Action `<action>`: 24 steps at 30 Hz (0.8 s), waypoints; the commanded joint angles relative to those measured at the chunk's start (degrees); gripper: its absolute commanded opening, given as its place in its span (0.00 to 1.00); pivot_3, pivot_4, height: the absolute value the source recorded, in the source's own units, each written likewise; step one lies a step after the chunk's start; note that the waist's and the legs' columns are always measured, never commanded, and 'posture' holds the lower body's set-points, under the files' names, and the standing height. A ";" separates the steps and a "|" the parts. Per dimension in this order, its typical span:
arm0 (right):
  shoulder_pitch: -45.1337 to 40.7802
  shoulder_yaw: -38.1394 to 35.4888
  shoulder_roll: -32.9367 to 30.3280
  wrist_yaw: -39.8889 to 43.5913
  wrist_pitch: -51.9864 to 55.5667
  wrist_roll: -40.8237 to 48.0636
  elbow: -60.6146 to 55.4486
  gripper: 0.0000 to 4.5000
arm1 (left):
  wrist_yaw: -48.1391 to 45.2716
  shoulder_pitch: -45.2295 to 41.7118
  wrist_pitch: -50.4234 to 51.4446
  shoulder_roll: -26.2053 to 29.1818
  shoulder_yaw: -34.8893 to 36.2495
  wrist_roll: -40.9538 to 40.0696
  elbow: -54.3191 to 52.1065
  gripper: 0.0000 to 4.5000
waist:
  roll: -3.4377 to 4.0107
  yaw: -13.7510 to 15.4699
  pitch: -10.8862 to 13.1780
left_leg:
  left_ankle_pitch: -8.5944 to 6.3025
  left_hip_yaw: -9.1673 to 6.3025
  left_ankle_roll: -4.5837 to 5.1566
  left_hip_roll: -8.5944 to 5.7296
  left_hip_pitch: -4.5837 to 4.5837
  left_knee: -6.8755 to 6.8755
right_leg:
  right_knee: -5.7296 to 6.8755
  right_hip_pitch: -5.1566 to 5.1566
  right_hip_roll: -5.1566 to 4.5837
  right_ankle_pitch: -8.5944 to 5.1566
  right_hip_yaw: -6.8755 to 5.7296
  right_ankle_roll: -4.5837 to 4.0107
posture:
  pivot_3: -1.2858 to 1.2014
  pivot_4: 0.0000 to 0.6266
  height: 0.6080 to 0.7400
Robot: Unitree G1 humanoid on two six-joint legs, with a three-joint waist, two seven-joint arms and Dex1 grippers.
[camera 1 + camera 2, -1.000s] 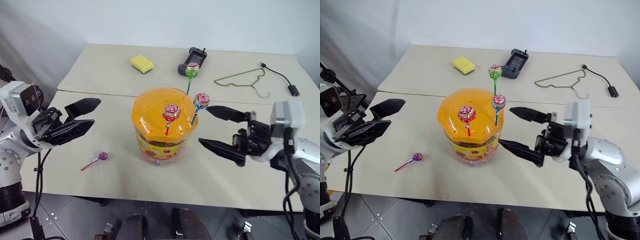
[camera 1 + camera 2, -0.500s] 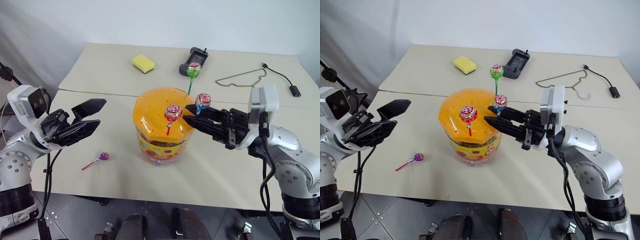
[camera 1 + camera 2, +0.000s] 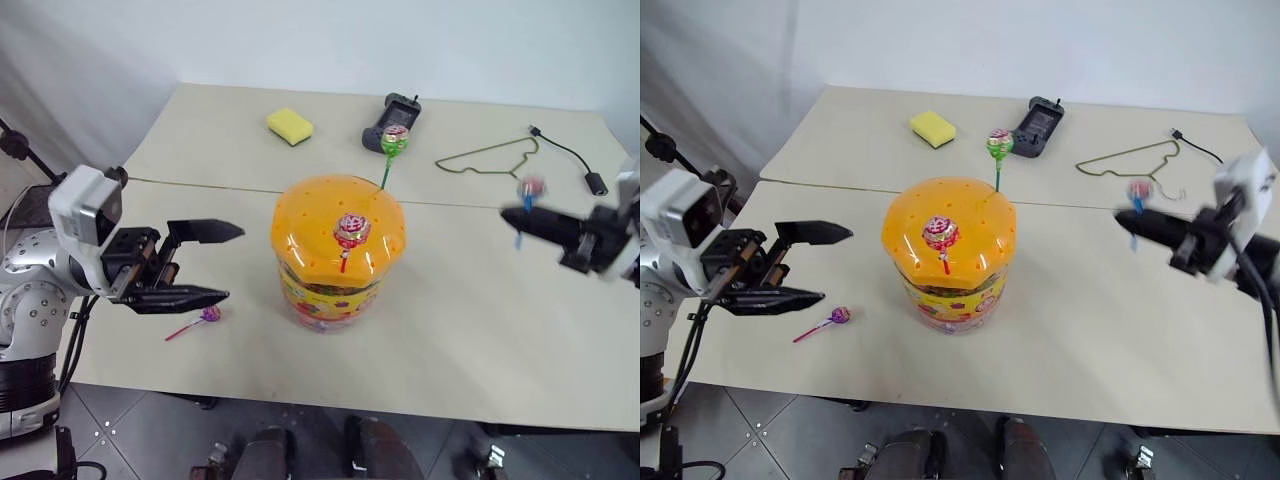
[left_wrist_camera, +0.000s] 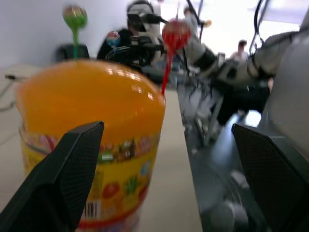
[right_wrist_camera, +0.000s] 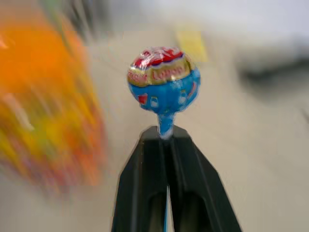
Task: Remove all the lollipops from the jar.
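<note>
1. Spreading wide under everything: the pale beige worktop (image 3: 450,300), carrying the task's things near its front edge within reach of both arms.
2. Standing upright at the middle: the squat clear plastic jar with the orange domed lid and yellow label (image 3: 335,250), with the holes in the lid serving as sockets for the sticks.
3. Hovering level beside the jar on the robot's left: the left tool (image 3: 218,262), black fingers spread wide and released, pointing at the jar, probably readying for the next pull.
4. Hanging well clear of the jar on the robot's right: the right tool (image 5: 166,145), clenched on the stick of the blue-wrapped round lollipop (image 5: 163,84), candy upright above the fingertips.
5. Standing in the lid: the red-pink wrapped lollipop (image 3: 351,229) at the front and the green wrapped lollipop (image 3: 396,141) at the back.
6. Lying flat on the worktop just beside the left tool: the purple wrapped lollipop (image 3: 208,314), already out.
</note>
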 commanded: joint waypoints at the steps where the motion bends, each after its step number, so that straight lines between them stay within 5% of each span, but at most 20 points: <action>1: 6.09 3.44 -5.23 2.61 -5.99 -14.72 5.27 0.01 | -1.69 -0.44 -2.67 0.79 -0.07 1.14 -1.00 1.00 | 0.01 -0.22 0.01 | -0.01 0.09 0.03 0.00 0.00 0.04 | -0.01 -0.01 0.00 0.00 0.05 0.00 | 0.52 0.24 1.00; 10: 11.25 8.70 -0.42 7.54 -20.77 -28.05 16.68 0.01 | -0.18 -0.40 -2.94 0.63 0.76 0.67 -0.77 1.00 | 0.11 -0.09 0.02 | 0.11 0.25 0.00 0.05 0.17 0.17 | 0.25 0.02 0.11 0.03 0.15 0.05 | 0.52 0.24 1.00; 12: 9.50 8.40 1.74 9.87 -26.47 -28.87 20.13 0.12 | 0.26 -1.26 -3.04 1.41 1.84 0.83 0.46 1.00 | 0.12 -0.18 0.02 | 0.11 0.28 0.02 0.04 0.16 0.18 | 0.25 0.02 0.11 0.04 0.18 0.08 | 0.52 0.24 1.00; 16: 6.95 5.06 3.67 13.63 -27.01 -25.41 19.31 0.38 | 2.16 -1.85 -0.25 1.36 3.82 -2.54 0.15 1.00 | 0.13 -0.18 0.02 | 0.11 0.31 -0.01 0.07 0.17 0.19 | 0.32 0.00 0.16 0.05 0.19 0.09 | 0.52 0.24 1.00; 18: 4.85 2.02 6.39 19.33 -25.66 -16.81 14.23 0.53 | 4.60 -2.22 0.37 -0.39 5.04 -4.27 0.23 1.00 | 0.13 -0.18 0.02 | 0.10 0.31 -0.02 0.08 0.19 0.19 | 0.34 0.00 0.16 0.05 0.19 0.10 | 0.52 0.24 1.00; 24: -7.48 2.76 14.46 11.42 -13.67 -1.27 -2.03 0.53 | 15.91 -2.94 2.33 -8.27 9.13 -10.28 1.29 1.00 | 0.12 -0.13 0.03 | 0.10 0.21 -0.11 0.11 0.22 0.24 | 0.42 0.02 0.15 0.12 0.17 0.22 | 0.52 0.24 1.00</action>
